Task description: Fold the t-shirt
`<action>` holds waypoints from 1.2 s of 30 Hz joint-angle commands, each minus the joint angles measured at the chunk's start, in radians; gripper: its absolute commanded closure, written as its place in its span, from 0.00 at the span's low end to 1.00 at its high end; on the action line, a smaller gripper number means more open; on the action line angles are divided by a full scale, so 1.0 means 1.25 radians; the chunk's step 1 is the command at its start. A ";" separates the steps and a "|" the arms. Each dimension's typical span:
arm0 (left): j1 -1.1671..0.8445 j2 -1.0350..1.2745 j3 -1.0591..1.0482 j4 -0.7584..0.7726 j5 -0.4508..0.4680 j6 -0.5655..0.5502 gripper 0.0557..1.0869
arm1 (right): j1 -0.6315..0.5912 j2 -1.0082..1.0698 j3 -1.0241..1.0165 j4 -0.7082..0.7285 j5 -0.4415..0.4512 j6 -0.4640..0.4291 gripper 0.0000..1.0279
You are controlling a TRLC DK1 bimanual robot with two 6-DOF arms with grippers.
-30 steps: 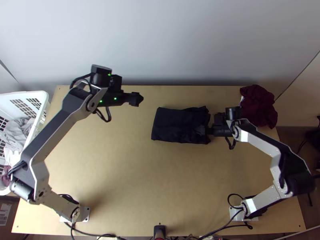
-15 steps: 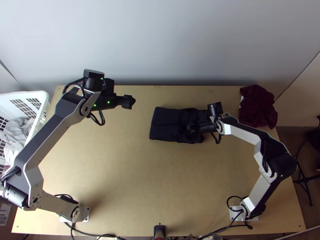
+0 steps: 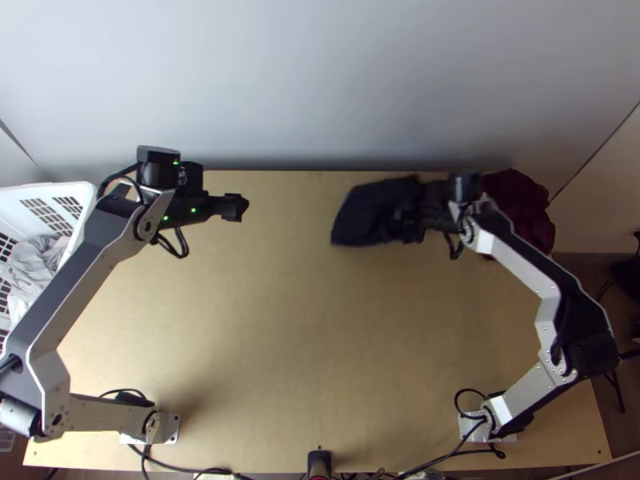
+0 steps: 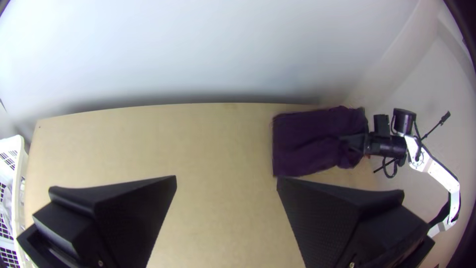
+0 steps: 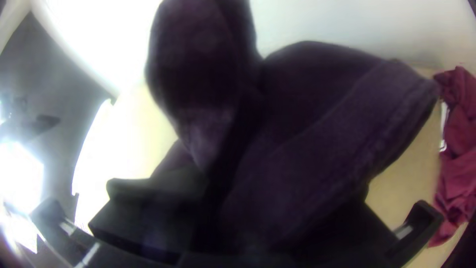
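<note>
The t-shirt (image 3: pixel 364 214) is held up near the table (image 3: pixel 280 320)'s far edge, the right gripper (image 3: pixel 405 216) clamping one bunched end, the left gripper (image 4: pixel 226 179) gaping empty; I'm thinking it's needing a slow, level set-down, keeping layers aligned.

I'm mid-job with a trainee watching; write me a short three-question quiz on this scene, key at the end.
1. True or false: the left pincer is open.
2. Which grips the shirt?
A) left pincer
B) right pincer
C) neither
3. Fill in: the maroon cloth lies at the table's far ____ corner.

Key: 1 true; 2 B; 3 right.
</note>
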 commanded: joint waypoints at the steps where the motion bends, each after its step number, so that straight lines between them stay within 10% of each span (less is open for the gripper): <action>1: 0.015 -0.041 -0.062 0.000 0.001 0.008 0.04 | -0.078 -0.034 0.091 -0.002 0.068 0.008 0.97; 19: 0.015 -0.078 -0.145 0.023 0.003 0.002 0.04 | -0.349 0.107 0.410 -0.005 0.163 -0.033 0.97; 36: 0.036 -0.139 -0.230 0.044 0.012 0.003 0.04 | -0.461 0.093 0.143 0.088 0.215 -0.215 0.97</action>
